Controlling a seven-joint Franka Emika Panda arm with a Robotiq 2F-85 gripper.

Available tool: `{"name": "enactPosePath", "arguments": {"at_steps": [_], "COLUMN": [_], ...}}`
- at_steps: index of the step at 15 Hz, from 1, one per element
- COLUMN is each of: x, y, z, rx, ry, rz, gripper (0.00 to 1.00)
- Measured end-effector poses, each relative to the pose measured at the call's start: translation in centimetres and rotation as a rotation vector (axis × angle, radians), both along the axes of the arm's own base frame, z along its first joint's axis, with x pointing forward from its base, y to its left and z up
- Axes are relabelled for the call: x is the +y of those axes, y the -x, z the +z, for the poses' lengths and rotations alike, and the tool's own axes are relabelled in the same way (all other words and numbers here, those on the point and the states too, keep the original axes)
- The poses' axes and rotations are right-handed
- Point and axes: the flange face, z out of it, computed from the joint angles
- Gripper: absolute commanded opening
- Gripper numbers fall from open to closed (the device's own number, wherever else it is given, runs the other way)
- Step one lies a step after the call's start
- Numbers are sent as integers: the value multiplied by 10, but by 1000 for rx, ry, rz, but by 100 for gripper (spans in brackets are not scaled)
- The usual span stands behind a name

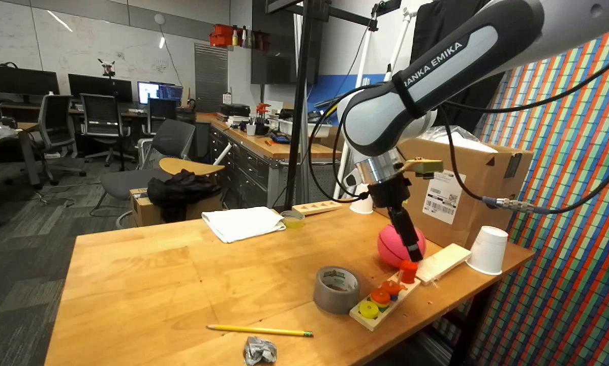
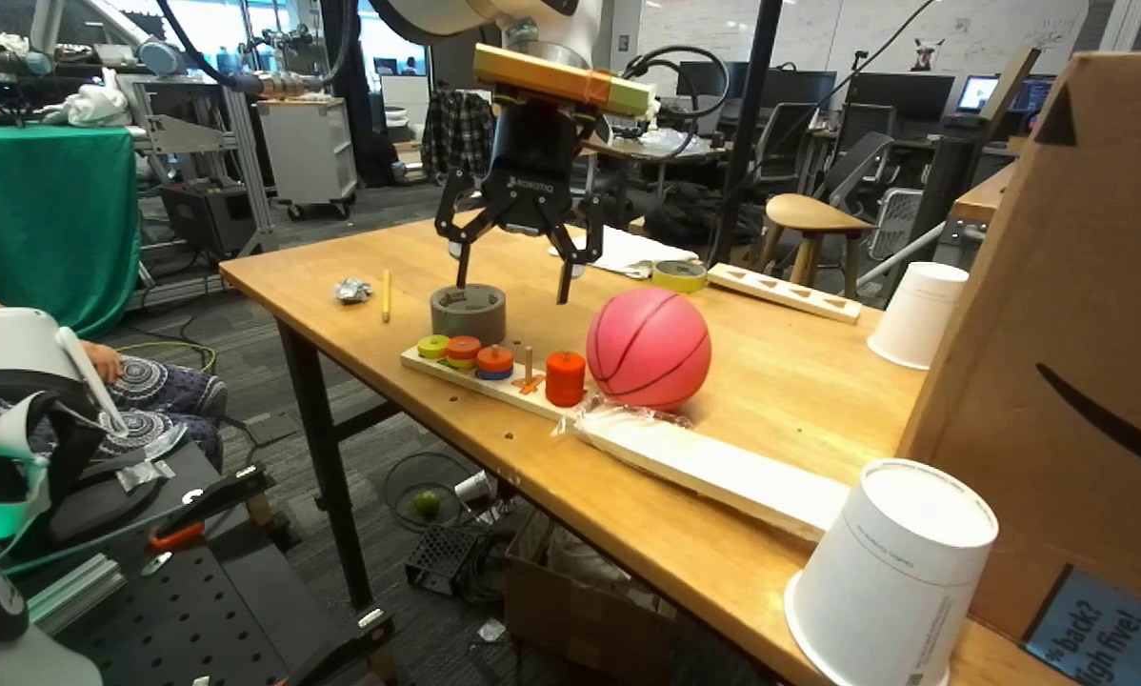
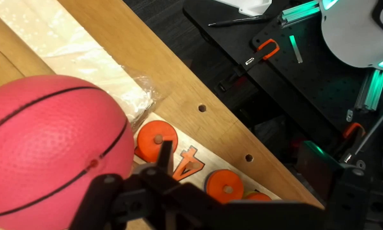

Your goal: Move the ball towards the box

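The pink ball (image 2: 649, 348) with dark seam lines rests on the table beside the toy strip. In an exterior view the ball (image 1: 390, 248) is partly covered by the arm's hand. The brown cardboard box (image 2: 1094, 314) stands at the table's end; its white label shows in an exterior view (image 1: 444, 197). My gripper (image 2: 512, 286) hangs above the tabletop with fingers spread and nothing between them, on the ball's far side from the box. In the wrist view the ball (image 3: 50, 147) fills the left, next to the gripper (image 3: 238, 145). Contact with the ball cannot be told.
A wooden strip with coloured rings (image 2: 494, 362) and a grey tape roll (image 2: 469, 314) lie near the gripper. A wrapped plank (image 2: 713, 467) and a white cup (image 2: 890, 572) sit between ball and box. A pencil (image 1: 259, 330) and white cloth (image 1: 243, 223) lie farther off.
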Motion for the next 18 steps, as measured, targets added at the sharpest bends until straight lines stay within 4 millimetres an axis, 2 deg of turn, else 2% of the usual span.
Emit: {"name": "enactPosePath", "arguments": {"at_steps": [2, 6, 8, 10, 14, 18], "x": [-5, -22, -33, -46, -71, -77], "y": [-2, -5, -12, -19, -26, -31], "z": [-4, -28, -35, -30, -3, 14], "rx": [11, 49, -11, -93, -233, -382], "ry": [-13, -41, -47, 12, 172, 315], "rz": [-13, -70, -72, -34, 3, 28], "gripper": [100, 100, 100, 100, 100, 100]}}
